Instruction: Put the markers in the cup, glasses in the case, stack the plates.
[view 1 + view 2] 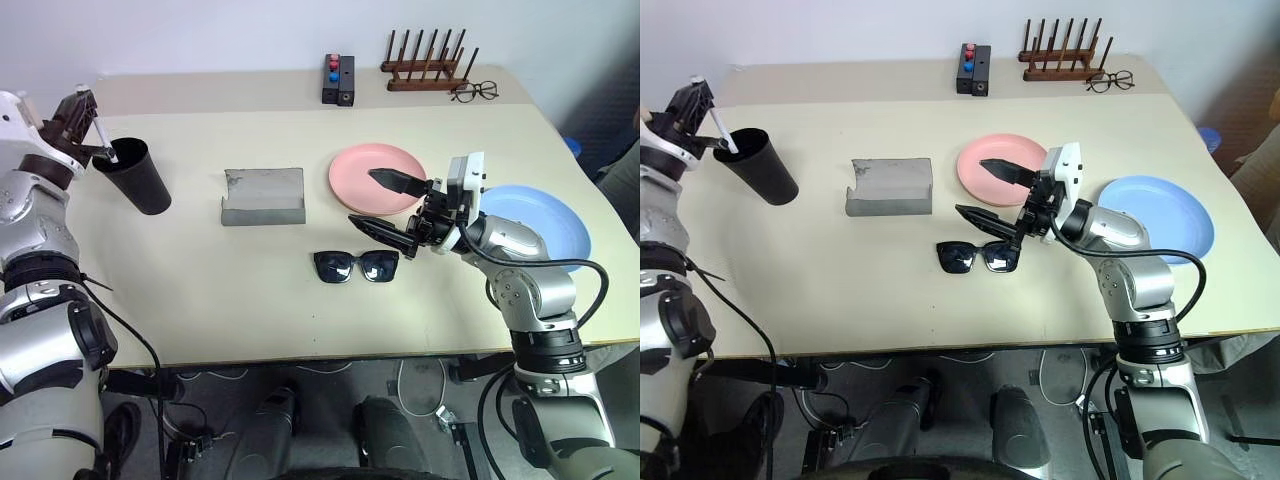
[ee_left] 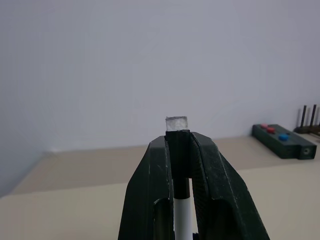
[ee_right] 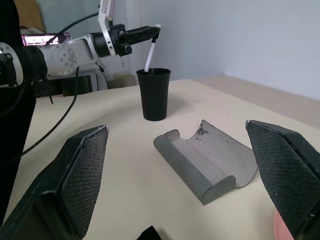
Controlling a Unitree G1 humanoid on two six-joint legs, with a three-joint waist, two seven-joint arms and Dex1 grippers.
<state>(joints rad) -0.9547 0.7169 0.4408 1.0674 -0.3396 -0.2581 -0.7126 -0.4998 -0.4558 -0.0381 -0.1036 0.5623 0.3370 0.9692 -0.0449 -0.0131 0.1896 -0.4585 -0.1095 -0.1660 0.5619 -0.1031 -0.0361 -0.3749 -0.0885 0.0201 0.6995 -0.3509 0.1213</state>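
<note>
From the head, looking down over the arms, the left gripper [image 1: 95, 135] is at the far left edge of the tabletop [image 1: 200, 310], its fingers clamped tight on a slim white marker [image 1: 106, 142] whose lower end dips inside the rim of the cup [image 1: 137, 175]. The cup is matte black and tapered, wider at the top. Just beside it toward the middle lies the grey case [image 1: 262, 196], flat and rectangular, its flap folded open. The sunglasses [image 1: 356, 266] rest nearer the front edge, chunky black frame with dark lenses. The right gripper [image 1: 385, 205] hovers just above them with its fingers spread wide and nothing between them. Behind it sits the salmon pink plate [image 1: 362, 170], smooth and round, and off to the right the light blue plate [image 1: 555, 215], apart from the pink one. Along the back stand a black box with red and blue buttons [image 1: 337, 78], a wooden peg rack [image 1: 425, 68] and thin-rimmed spectacles [image 1: 474, 92].

In the left wrist view, the two black fingers [image 2: 150, 200] pinch the marker's barrel close together, the pale wall behind.

In the right wrist view, the textured pads [image 3: 85, 170] stand far apart, framing the open case and the cup with the marker slanting into it.
</note>
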